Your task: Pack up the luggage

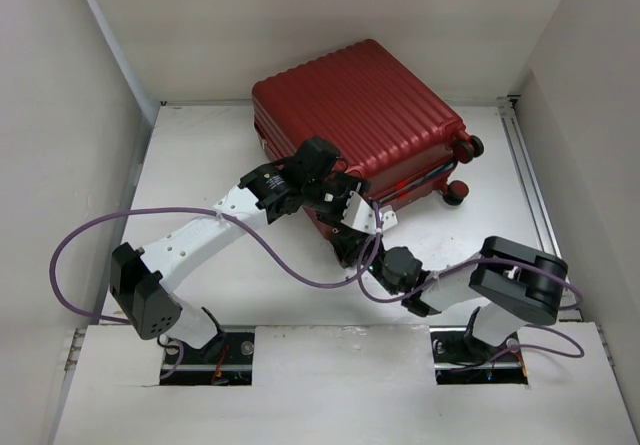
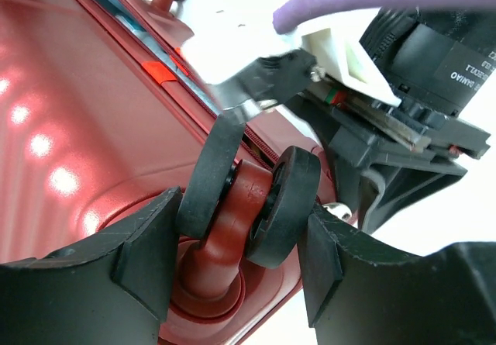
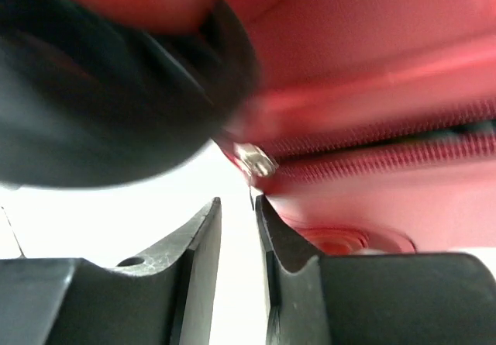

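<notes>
The luggage [image 1: 355, 115] is being kept flat, shell up, at the far middle of the table [image 1: 200, 165], turned at an angle, with its far corner close to the back wall. Along its near-right edge the seam is being left slightly agape, and a strip of light blue lining [image 2: 128, 15] is being shown there. At the luggage's near corner a caster wheel [image 2: 248, 198] is being pinched by the left gripper [image 2: 239, 217], one finger pressed on each black disc. Beside that corner, at the zip line, the right gripper [image 3: 236, 201] is being held with its jaws narrowly parted and nothing between them. A metal zip pull [image 3: 256, 159] is just above its fingertips. Bare table is being left open to the left of the luggage and on its near side. Two further wheels [image 1: 470, 147] are jutting from its right edge toward the side rail [image 1: 530, 185].
</notes>
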Controlling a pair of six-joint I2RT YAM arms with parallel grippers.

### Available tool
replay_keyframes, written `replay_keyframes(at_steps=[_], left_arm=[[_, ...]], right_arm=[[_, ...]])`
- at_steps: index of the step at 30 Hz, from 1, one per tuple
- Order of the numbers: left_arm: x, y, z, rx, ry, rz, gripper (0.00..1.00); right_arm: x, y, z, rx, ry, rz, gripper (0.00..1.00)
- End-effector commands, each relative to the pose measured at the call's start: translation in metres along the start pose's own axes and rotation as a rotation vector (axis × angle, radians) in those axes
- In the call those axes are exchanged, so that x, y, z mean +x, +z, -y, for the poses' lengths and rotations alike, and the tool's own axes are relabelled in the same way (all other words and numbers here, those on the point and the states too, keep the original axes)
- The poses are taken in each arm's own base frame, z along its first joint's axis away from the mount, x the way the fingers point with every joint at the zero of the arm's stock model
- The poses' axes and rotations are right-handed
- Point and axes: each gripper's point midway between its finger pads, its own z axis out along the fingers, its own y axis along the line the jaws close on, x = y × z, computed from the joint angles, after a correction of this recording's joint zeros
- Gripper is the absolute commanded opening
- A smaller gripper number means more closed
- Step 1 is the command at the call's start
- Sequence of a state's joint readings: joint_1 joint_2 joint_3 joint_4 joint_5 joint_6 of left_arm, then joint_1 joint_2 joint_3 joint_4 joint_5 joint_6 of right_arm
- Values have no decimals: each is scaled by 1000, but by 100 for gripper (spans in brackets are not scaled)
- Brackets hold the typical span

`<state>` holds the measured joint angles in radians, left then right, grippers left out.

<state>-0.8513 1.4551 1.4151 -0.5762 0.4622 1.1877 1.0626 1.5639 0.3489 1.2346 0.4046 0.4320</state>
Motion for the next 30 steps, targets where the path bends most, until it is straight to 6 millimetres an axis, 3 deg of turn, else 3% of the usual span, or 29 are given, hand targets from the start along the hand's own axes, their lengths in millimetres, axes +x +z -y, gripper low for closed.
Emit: replay_keyframes(at_steps=[1,3,4,8,14,15,22,26,30], left_arm=[[-71,-70,-73,-324,-41,207,0],[-71,-70,-74,-325,-32,206,0],[-71,-70,-74,-325,-31,206,0],[-70,-70,-75,-330,-33,199,0],[-68,-71,-73,-335,-36,190,0],[-68,-71,-73,-335,-36,190,0],[-66,-72,-74,-341,-28,182,0],[-66,-72,-74,-341,-28,182,0],[-66,-72,-74,-341,-28,182,0]], right_arm=[[-8,-3,4,-1,70,72,30],[-11,-1,2,-6,75,81,31],[-3,-2,4,-2,50,47,31],[-12,0,4,21,52,63,22],[-31,-8,7,46,-8,82,42],[-22,-9,12,69,-33,33,43],[-32,-5,13,106,-81,26,44],[-22,-7,20,133,-91,-11,44],[-3,-16,35,182,-107,-86,60]])
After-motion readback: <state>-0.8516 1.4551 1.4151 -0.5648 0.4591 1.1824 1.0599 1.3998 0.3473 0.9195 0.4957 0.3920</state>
